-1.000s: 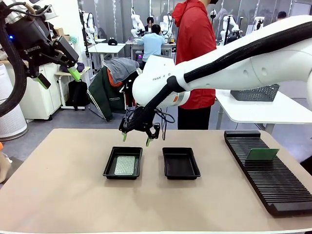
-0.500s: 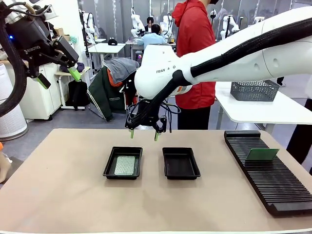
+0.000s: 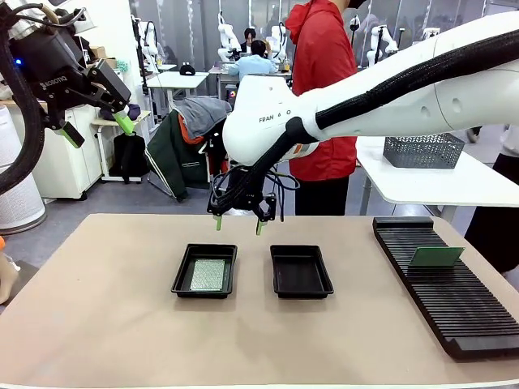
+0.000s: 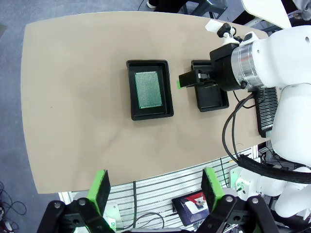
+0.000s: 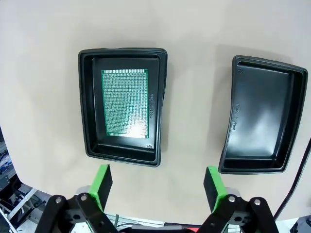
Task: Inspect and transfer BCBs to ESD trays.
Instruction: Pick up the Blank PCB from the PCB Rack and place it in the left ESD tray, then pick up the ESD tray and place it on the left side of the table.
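— Two shallow rectangular glossy black plastic trays lie side by side on your tan table (image 3: 97,324). The left tray (image 5: 90,107) holds a thin flat green circuit board (image 5: 125,103) lying flat on its floor. The right tray (image 5: 265,116) is bare.

— And the tools?

— The right gripper (image 3: 238,227) hangs above the gap between the two trays, green pads apart, nothing between them. The left gripper (image 3: 97,128) is raised high at your left, well clear of the table, its jaws also apart and empty.

— Where is the next board?

— A second green board (image 3: 435,257) stands on edge in the long black ribbed slotted rack (image 3: 454,308) at your right, well apart from both trays.

— What could go wrong from here?

— Judging from this layout, you have three hazards.
(a) The second green board is thin and upright. If you close on it off-centre or skewed, it may pivot in the pads or catch a rib as it lifts.
(b) It looks only slightly smaller than a tray floor. If you release it tilted, a corner may ride up on the flared rim of the right tray instead of settling flat.
(c) Your right arm reaches across over the right tray. A low sweep toward the rack could clip a rim and push a tray, which looks light, out of place.
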Available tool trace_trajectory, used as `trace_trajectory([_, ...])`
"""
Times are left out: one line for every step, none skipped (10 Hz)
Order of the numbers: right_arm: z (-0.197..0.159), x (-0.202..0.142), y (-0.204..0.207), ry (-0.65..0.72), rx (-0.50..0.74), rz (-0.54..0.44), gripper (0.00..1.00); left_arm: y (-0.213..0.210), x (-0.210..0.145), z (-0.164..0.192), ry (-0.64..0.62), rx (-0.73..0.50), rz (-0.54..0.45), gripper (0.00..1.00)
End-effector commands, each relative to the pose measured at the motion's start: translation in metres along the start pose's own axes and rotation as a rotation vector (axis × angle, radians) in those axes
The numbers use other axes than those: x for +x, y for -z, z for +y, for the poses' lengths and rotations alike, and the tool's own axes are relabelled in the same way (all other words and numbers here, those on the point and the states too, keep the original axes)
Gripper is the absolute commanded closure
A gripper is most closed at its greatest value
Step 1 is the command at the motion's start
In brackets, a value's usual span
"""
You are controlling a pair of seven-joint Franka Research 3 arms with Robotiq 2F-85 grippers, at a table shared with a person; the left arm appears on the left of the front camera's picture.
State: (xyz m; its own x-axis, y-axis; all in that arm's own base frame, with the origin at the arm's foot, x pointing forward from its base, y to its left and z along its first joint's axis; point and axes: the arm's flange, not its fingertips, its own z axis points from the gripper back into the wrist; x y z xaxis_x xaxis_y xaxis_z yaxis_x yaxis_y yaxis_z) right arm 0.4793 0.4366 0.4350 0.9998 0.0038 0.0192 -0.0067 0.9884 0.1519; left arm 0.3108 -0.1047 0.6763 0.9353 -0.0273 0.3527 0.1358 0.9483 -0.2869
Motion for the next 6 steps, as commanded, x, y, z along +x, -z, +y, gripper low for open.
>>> trace_trajectory([0.0003, -0.0001, 0.0006, 0.001, 0.016, -0.002, 0.0, 0.0007, 0.0, 0.0003, -0.003, -0.002, 0.001, 0.0])
trace_trajectory([0.0003, -0.0001, 0.0006, 0.001, 0.016, -0.002, 0.0, 0.0007, 0.0, 0.0003, -0.003, -0.002, 0.001, 0.0])
trace_trajectory([0.0003, -0.0001, 0.0006, 0.001, 0.016, -0.002, 0.0, 0.0007, 0.0, 0.0003, -0.003, -0.002, 0.001, 0.0])
trace_trajectory([0.0003, -0.0001, 0.0006, 0.001, 0.016, -0.002, 0.0, 0.0007, 0.0, 0.0003, -0.003, -0.002, 0.001, 0.0])
trace_trajectory([0.0003, -0.0001, 0.0006, 0.001, 0.016, -0.002, 0.0, 0.0007, 0.0, 0.0003, -0.003, -0.002, 0.001, 0.0])
trace_trajectory([0.0003, -0.0001, 0.0006, 0.001, 0.016, -0.002, 0.0, 0.0007, 0.0, 0.0003, -0.003, -0.002, 0.001, 0.0])
